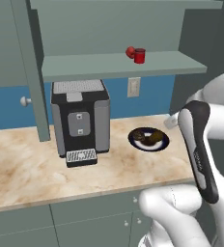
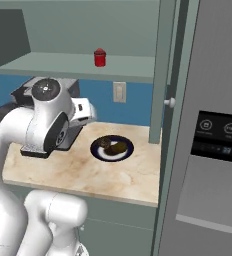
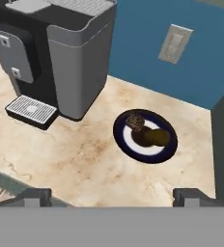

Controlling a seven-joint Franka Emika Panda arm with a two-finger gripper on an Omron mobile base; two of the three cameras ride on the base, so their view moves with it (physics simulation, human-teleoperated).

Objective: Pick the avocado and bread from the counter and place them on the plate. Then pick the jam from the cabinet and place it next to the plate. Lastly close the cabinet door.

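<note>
jam: small red cylindrical jar point(image 1: 140, 56) on the open upper cabinet shelf point(image 1: 119, 65), touching or just beside a small red ball point(image 1: 130, 51) at its 9 o'clock in the left base view
plate: round navy-rimmed plate point(image 3: 166, 149) on the marble counter point(image 3: 85, 159), rough dark brown bread point(image 3: 135, 120) and smooth olive avocado point(image 3: 156, 137) already on it
step: judged as fetching the jam
gripper: two-finger gripper point(image 3: 112, 197) spread wide, empty, above the counter, plate at about 12 o'clock in hand view
how: rise to shelf height, come in level, straddle the jar, avoid nudging the ball
risk: grey coffee machine point(image 1: 80, 120) and shelf lip near the path
door: grey-green cabinet door point(image 1: 34, 72) open, pale knob point(image 1: 24, 101)
</note>
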